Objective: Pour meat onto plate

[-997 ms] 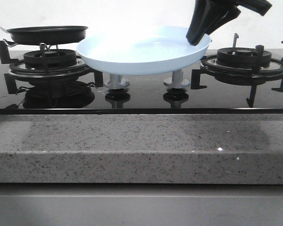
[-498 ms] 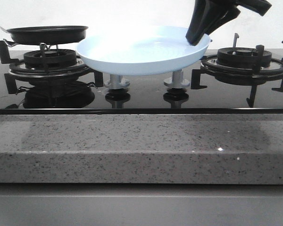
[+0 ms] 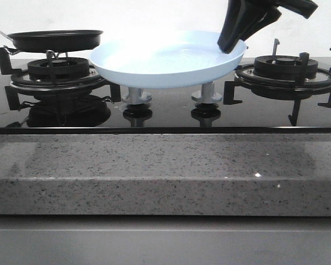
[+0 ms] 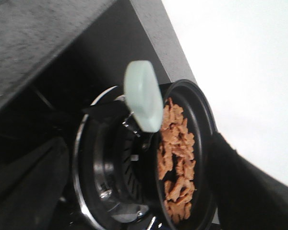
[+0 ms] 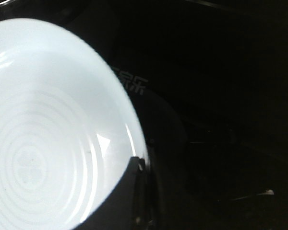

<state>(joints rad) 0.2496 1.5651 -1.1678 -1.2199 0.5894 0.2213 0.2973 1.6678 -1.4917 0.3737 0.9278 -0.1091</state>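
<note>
In the front view we saw the pale blue plate (image 3: 168, 59) held above the stove's two knobs (image 3: 137, 99), between the left burner (image 3: 55, 74) and the right burner (image 3: 287, 72); the right gripper (image 3: 231, 45) came down from the upper right, its dark fingers closed over the plate's right rim; the black frying pan (image 3: 55, 40) sat on the left burner, its contents hidden by its wall; we could read no writing there.

In the left wrist view the meat (image 4: 176, 160) lay as a heap of reddish-brown chunks inside the frying pan (image 4: 201, 120), over the burner (image 4: 105, 177); a pale green handle end (image 4: 143, 95) stood before the pan's rim; dark blurred shapes at the edges might have been the left gripper's fingers, but we could not tell how far apart they were or whether they held anything.

In the right wrist view one dark finger (image 5: 129, 201) overlapped the plate's rim (image 5: 129, 110); concentric rings and a faint clover mark showed on the plate's floor; pale characters on the glass beside the plate were too blurred to read.
</note>
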